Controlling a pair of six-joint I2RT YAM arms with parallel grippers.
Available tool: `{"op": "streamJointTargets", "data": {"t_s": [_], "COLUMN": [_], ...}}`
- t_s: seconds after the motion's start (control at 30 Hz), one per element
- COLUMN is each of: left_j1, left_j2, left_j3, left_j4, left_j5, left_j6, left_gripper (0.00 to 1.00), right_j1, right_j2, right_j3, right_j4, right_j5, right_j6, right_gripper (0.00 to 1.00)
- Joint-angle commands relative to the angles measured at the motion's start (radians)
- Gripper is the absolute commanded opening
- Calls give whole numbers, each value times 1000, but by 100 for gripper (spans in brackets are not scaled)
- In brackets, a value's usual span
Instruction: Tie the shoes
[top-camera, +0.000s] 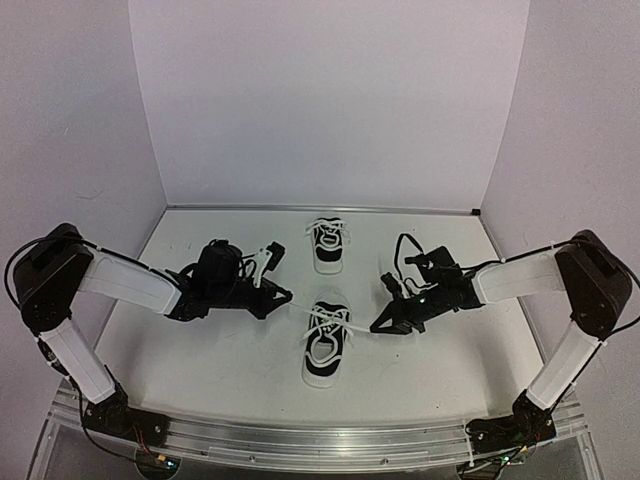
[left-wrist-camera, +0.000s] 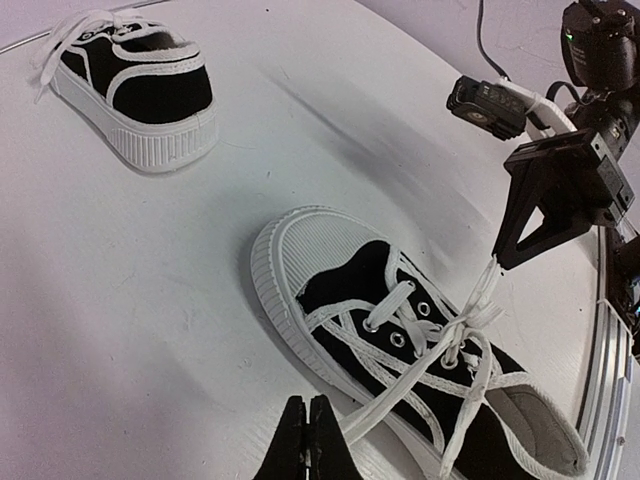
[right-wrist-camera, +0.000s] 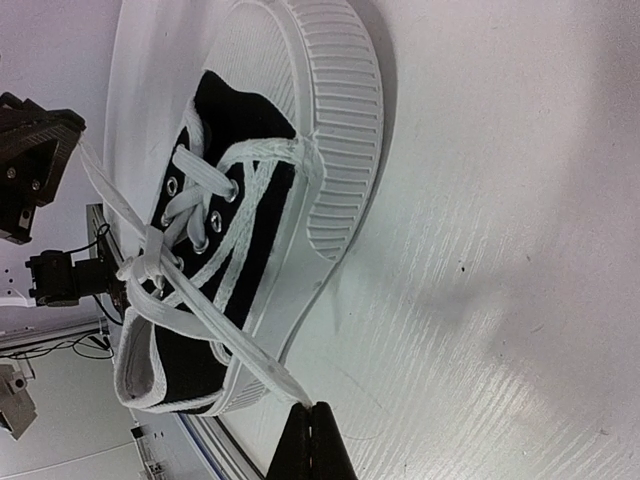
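Left pincer (left-wrist-camera: 307, 412): closed tight, pinching one lace end (left-wrist-camera: 385, 400) of near shoe (top-camera: 325, 345).
Right pincer (right-wrist-camera: 312, 412): closed tight on other lace end (right-wrist-camera: 215, 343), drawn out opposite way.
Near shoe: mid-table (top-camera: 230, 350), between both pincers, upright.
Far shoe (top-camera: 327, 245): farther back, apart from both pincers.

A white table top (top-camera: 220, 370) lies below the fingers (left-wrist-camera: 290, 450). On their far side stands a pale back wall (top-camera: 330, 100), with plain side walls (top-camera: 70, 120) well off to either side. An aluminium rail (top-camera: 300, 440) runs along the near edge. The light is soft and even.
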Motion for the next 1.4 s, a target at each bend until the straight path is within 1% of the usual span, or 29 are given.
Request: {"op": "streamJointTargets", "data": {"t_s": [0.0, 0.23, 0.37, 0.5, 0.53, 0.57, 0.6, 0.67, 0.73, 0.77, 0.8, 0.87, 0.97, 1.03, 1.13, 1.23, 1.37], "left_j1": [24, 24, 24, 23, 23, 23, 23, 23, 24, 24, 24, 26, 26, 26, 24, 23, 22], "left_j2": [-56, -69, -59, -42, -41, -41, -43, -59, -111, -135, -169, -223, -248, -224, -175, -150, -142], "left_j3": [-16, -48, -55, -31, -24, -16, -5, 6, -3, -15, -24, -40, -38, -25, -25, -34, -54], "left_j4": [-19, -45, -30, -20, -20, -24, -38, -63, -84, -96, -108, -149, -209, -244, -236, -211, -159], "left_j5": [-91, -122, -85, -26, -14, 2, 8, 9, -14, -23, -38, -52, 54, 155, 263, 293, 297], "left_j6": [12, 3, -6, 5, 12, 21, 27, 36, 41, 46, 51, 62, 94, 107, 111, 115, 113], "left_gripper": [0, 0, 0, 0, 2, 9, 19, 35, 48, 54, 59, 64, 65, 65, 62, 58, 58], "right_j1": [-18, -19, -19, -16, -16, -15, -15, -15, -16, -17, -17, -16, -15, -5, 42, 91, 112], "right_j2": [-21, -10, 8, 28, 32, 36, 40, 34, 10, -7, -24, -51, -56, -35, 2, 50, 100], "right_j3": [-21, -36, -19, 17, 30, 46, 61, 93, 114, 121, 123, 123, 126, 133, 158, 184, 187], "right_j4": [-60, -61, -60, -62, -64, -68, -84, -120, -162, -181, -191, -202, -195, -175, -139, -127, -90], "right_j5": [49, 45, 37, -6, -25, -48, -63, -68, -47, -36, -29, -15, -65, -119, -154, -156, -146], "right_j6": [-23, -31, -33, -48, -53, -59, -69, -91, -112, -123, -127, -132, -150, -151, -144, -138, -122], "right_gripper": [0, 0, 0, 0, 0, 0, 5, 17, 29, 34, 38, 44, 45, 44, 41, 39, 39]}}
